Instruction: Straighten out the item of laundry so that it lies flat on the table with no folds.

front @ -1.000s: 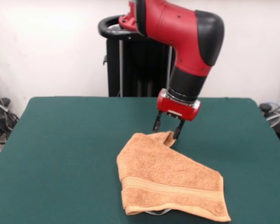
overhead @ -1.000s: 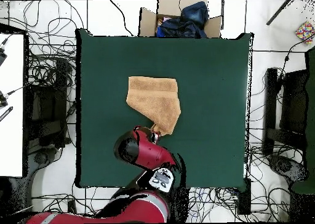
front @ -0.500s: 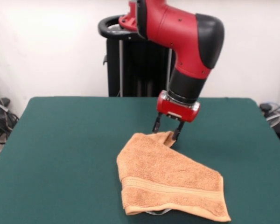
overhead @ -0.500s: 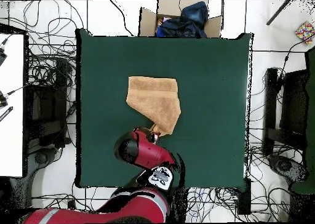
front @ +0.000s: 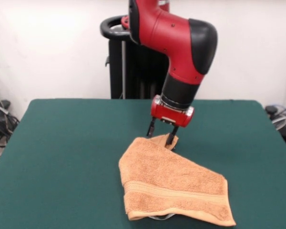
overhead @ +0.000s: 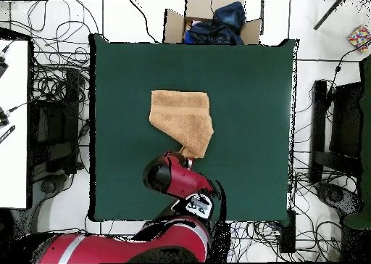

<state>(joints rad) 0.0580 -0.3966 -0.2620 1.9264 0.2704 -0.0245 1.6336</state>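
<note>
The orange-tan towel (front: 171,183) lies folded into a rough triangle on the green table (front: 62,143), right of centre and near the front edge. A border band crosses its near part. A bit of white label (front: 159,218) peeks out under its front edge. Its far corner rises in a small peak. My gripper (front: 159,137) hangs over that corner, open, with one finger on each side of the peak. In the overhead view the towel (overhead: 181,116) lies mid-table (overhead: 246,94), and the arm hides most of the gripper (overhead: 186,160) at the towel's pointed corner.
The black pedestal (front: 133,62) stands behind the table's far edge. In the overhead view a cardboard box with dark cloth (overhead: 210,22) sits just beyond the table's top edge. Cables lie on the floor all round.
The arm and gripper have shifted a little to the left in the front view, now straddling the towel's raised corner. The towel has not visibly moved.
</note>
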